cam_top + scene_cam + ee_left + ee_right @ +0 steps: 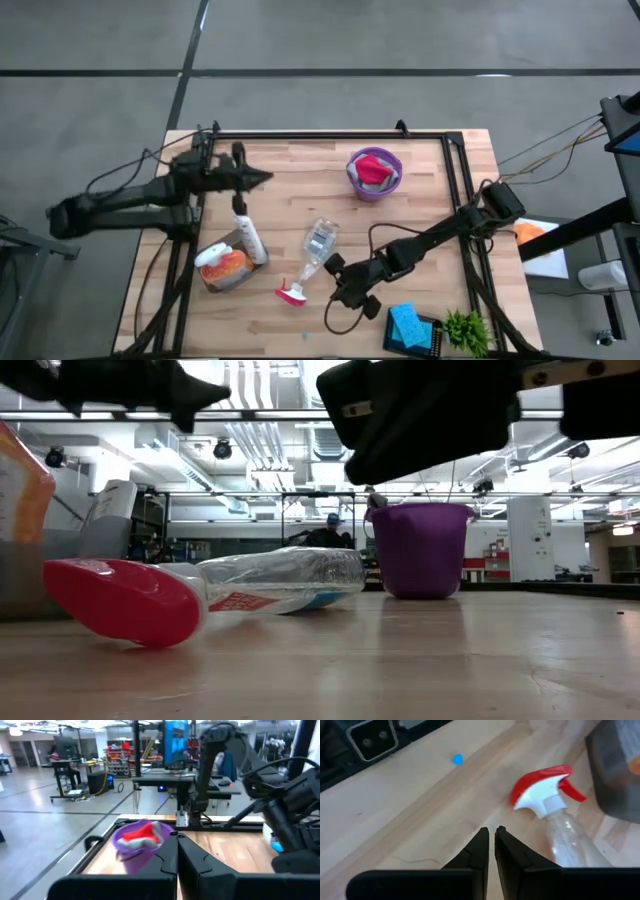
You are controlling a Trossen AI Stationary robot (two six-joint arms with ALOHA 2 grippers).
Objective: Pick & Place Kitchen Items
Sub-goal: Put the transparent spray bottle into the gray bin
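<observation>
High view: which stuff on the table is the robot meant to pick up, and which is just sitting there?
For the job:
clear spray bottle
orange spray bottle
white bottle
blue sponges
red cloth

Just lying about:
green plant
purple bowl, which only holds the cloth

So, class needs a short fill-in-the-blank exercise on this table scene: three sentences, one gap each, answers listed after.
1. The clear spray bottle is lying on its ____ on the table.
2. The red cloth sits inside a ____ bowl.
3. The right gripper, beside the bottle's red trigger head, has its fingers ____, as does the left gripper.

Missing words: side; purple; shut
</observation>
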